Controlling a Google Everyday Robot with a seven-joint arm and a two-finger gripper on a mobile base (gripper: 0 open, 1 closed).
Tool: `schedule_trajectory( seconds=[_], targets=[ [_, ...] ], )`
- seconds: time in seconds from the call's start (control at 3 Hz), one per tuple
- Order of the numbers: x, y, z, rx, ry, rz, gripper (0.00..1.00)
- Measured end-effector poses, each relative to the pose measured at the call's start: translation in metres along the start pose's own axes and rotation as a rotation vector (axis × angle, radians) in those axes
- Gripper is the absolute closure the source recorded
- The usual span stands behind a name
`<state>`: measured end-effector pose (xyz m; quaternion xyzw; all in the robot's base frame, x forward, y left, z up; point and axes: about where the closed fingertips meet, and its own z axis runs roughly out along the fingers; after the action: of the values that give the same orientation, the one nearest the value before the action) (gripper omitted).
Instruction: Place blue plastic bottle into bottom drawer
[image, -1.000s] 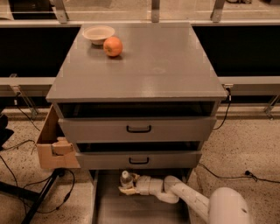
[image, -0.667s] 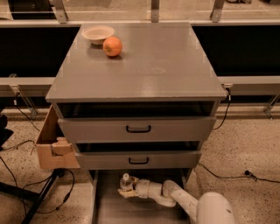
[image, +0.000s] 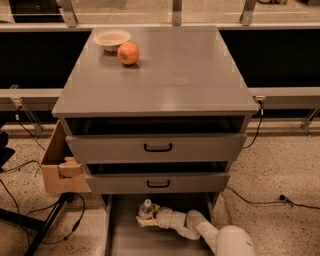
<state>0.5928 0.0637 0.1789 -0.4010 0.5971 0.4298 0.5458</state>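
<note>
My gripper sits low at the front of the frame, on the end of the white arm that reaches in from the lower right. It is inside the open bottom drawer, a wide shallow grey tray with a plain flat floor. Its pale fingers are opening around the lower part of the blue plastic bottle.

The bottle is small and clear with a white cap. From here I cannot read its label. It stands upright with its long axis vertical and the cap pointing up, near the back of the tray and left of centre, just under the front of the drawer above.

Above it come the two upper grey drawers with black handles, the middle one and the top one, both pulled slightly out. A brown cardboard box leans against the cabinet's left side. The floor is speckled terrazzo with black cables trailing across it. On the flat grey cabinet top, at the far left, an orange round fruit lies just beside a shallow white bowl. Behind the cabinet are dark panels and a pale rail.
</note>
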Motion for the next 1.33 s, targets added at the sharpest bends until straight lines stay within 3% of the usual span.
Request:
schedule_trajectory(
  seconds=[0.33, 1.0, 1.33],
  targets=[
    [-0.0028, 0.0002, -0.0001, 0.000, 0.000, 0.000, 0.51],
    [-0.0033, 0.0003, -0.0001, 0.000, 0.000, 0.000, 0.05],
    [-0.0034, 0.0009, 0.0011, -0.002, -0.001, 0.001, 0.00]
  ],
)
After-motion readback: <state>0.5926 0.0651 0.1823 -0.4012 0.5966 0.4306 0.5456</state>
